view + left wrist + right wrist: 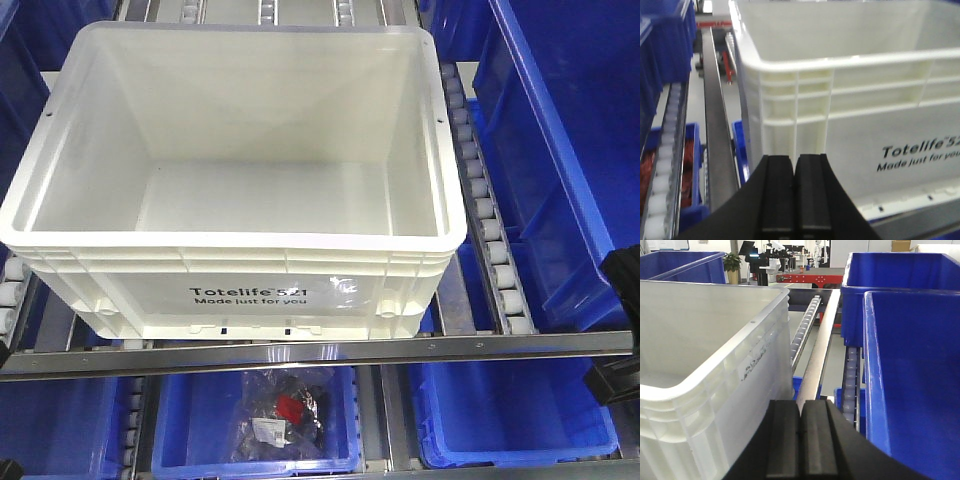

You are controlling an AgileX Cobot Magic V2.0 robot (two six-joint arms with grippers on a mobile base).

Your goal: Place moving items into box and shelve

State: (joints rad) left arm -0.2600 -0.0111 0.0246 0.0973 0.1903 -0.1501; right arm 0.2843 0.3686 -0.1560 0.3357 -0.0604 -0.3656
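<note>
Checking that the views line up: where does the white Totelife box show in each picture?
Front view: the box fills the upper centre, on the roller rack.
Left wrist: its front left corner, upper right, beyond the shut left gripper.
Right wrist: its right corner, left half, beside the shut right gripper.
Shared landmark: the ribbed rim.

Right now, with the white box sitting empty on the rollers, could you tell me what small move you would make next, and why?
Probably open both pincers. The left pincer and right pincer are shut on nothing, each just outside a front corner of the white box. The box holds nothing, while a bagged item lies in the blue bin below, so a grasp likely comes next.
</note>
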